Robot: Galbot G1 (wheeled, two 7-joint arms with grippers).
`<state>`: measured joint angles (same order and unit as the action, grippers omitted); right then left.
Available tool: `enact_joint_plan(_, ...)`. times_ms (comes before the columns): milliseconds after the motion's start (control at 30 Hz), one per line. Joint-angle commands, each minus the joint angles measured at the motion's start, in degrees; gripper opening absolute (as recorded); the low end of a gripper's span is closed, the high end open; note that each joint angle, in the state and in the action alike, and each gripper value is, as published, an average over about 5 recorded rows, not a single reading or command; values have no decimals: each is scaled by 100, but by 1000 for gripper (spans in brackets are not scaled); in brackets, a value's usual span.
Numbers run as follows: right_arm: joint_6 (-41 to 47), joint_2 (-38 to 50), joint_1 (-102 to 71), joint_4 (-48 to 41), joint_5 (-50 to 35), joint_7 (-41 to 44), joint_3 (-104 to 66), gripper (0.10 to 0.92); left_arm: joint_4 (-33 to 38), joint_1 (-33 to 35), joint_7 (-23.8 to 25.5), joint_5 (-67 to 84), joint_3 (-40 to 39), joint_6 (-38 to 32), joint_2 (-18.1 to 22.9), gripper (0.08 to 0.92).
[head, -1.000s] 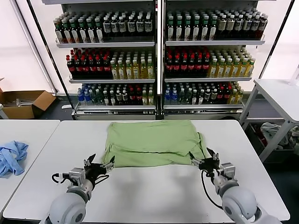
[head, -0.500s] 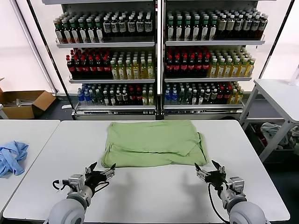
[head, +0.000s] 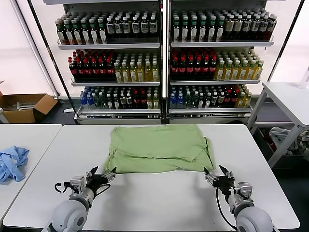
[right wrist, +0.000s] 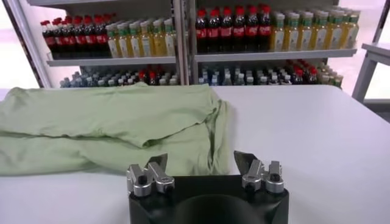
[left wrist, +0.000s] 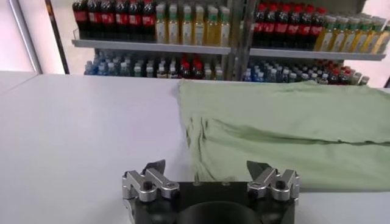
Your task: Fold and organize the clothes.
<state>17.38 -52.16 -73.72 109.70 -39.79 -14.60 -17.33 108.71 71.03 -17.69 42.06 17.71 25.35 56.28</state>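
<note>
Two grippers: I see both low over table (head: pixel 159 198), near edge.
L gripper (head: pixel 102 175): jaws wide, empty, just off shirt (head: pixel 159 147) corner.
R gripper (head: pixel 217 175): jaws apart, empty.
Shirt: folded flat, table centre-far.

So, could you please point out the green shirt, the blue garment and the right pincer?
green shirt (head: pixel 157 147), head view, middle of the folded fabric.
blue garment (head: pixel 11 162), head view, centre of the crumpled heap.
right pincer (head: pixel 217 172), head view, midway between its fingertips.
</note>
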Motion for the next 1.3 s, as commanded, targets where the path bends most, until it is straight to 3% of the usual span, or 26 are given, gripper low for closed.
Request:
enact_joint_plan(33,-16,-55,311,-276,29,15,113,711,-385,-181,38,22,-31,-40,41,820)
enact_joint_plan(367,19,-156,507,-539,207,78,293,571,-387,-178,109,-14,-83,-45,57,735)
enact_joint_plan(767,19,-190,650,-871,329,165,426,503,-398,-153,159,-54,-147,-43,77,640)
enact_joint_plan(900,1,-205,647,-833,380,189,441,414,-362,-137,184,-71,-156,-57,72,599)
enact_joint_plan(1200,-49,-156,587,-692,492,175,418,172,-272,-75,278,-286,-200,-253,35,347)
enact_joint_plan(1300,-64,-99,536,-601,510,168,388,135,-237,-48,281,-322,-198,-307,-3,260)
